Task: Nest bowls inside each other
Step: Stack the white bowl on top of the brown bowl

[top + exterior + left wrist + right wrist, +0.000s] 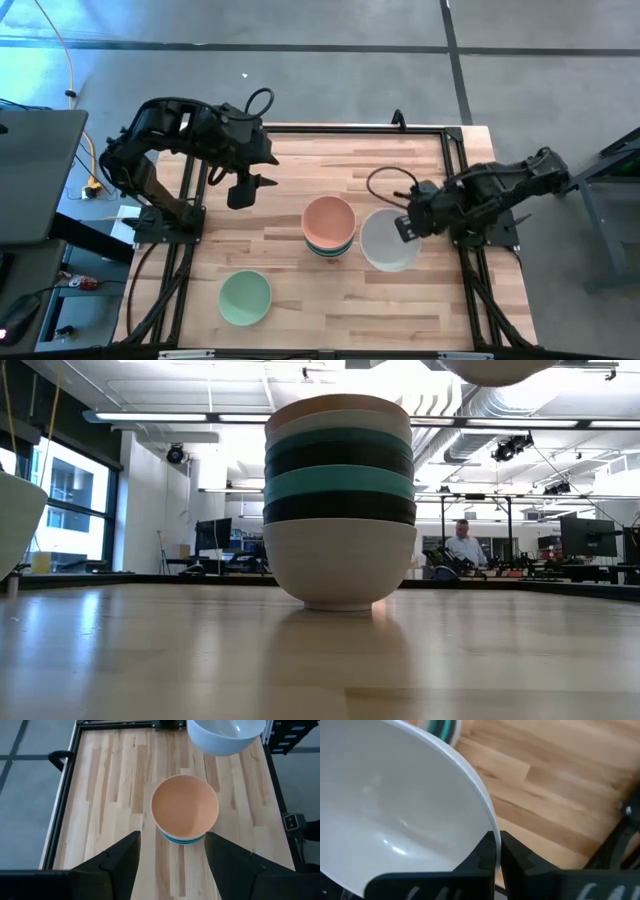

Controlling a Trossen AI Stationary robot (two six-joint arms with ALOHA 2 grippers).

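A stack of nested bowls (pixel 329 228) stands mid-table on its white bottom bowl (pixel 340 570), with a peach bowl (pixel 185 807) on top. Just to its right a white bowl (pixel 388 240) hangs in the air, my right gripper (pixel 408 226) shut on it. In the low view only the white bowl's underside (pixel 497 370) shows, above the stack. A mint green bowl (pixel 245 298) sits alone on its base near the front left. My left gripper (pixel 245 190) hovers open over the far left of the table, its fingers (pixel 120 862) pointing toward the stack. My right gripper pinches the white bowl's rim (pixel 492 827) on the side toward the table's right edge, one finger inside the bowl and one outside. The fingers come from above, pointing steeply down. The bowl is lifted clear of the table, mouth up.
Bare wooden tabletop (pixel 300 160) lies around the stack, bounded by a black frame (pixel 455 150). Beyond the table, in the low view, a person (pixel 465 545) sits at desks in the room.
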